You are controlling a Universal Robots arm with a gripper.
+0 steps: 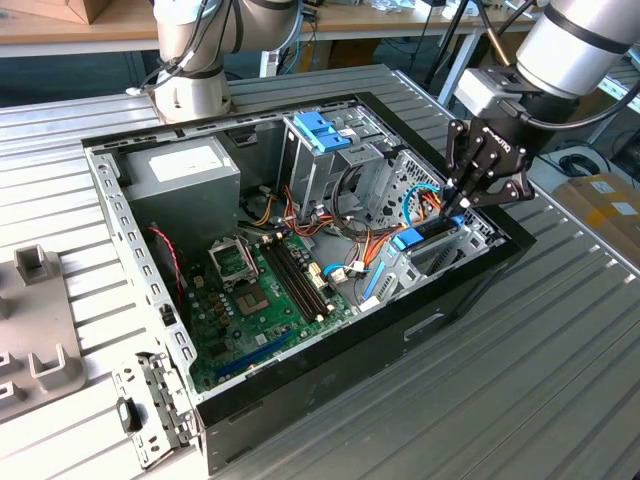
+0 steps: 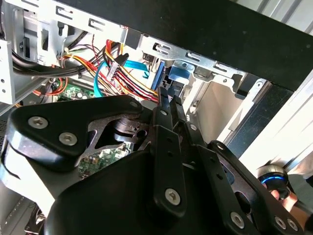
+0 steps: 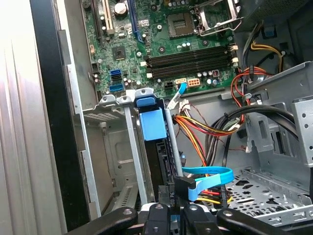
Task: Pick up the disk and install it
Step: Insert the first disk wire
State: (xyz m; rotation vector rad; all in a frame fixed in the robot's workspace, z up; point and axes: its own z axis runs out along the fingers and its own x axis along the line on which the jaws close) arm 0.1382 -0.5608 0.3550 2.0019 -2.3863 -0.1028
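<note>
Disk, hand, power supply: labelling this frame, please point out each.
disk (image 3: 164,161), first wrist view, dark top edge.
hand (image 1: 462,203), exterior view, between fingertips.
power supply (image 1: 185,165), exterior view, white sticker.

Blue-framed disk (image 3: 150,128), green motherboard (image 1: 262,300), black hand (image 1: 462,203).

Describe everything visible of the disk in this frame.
The disk stands on edge in the metal drive cage at one corner of the open computer case. It shows edge-on as a thin dark slab. Its blue plastic carrier frame caps the end nearer the motherboard. The gripper pinches the opposite end. A blue flat cable loops beside it; contact cannot be told.
</note>
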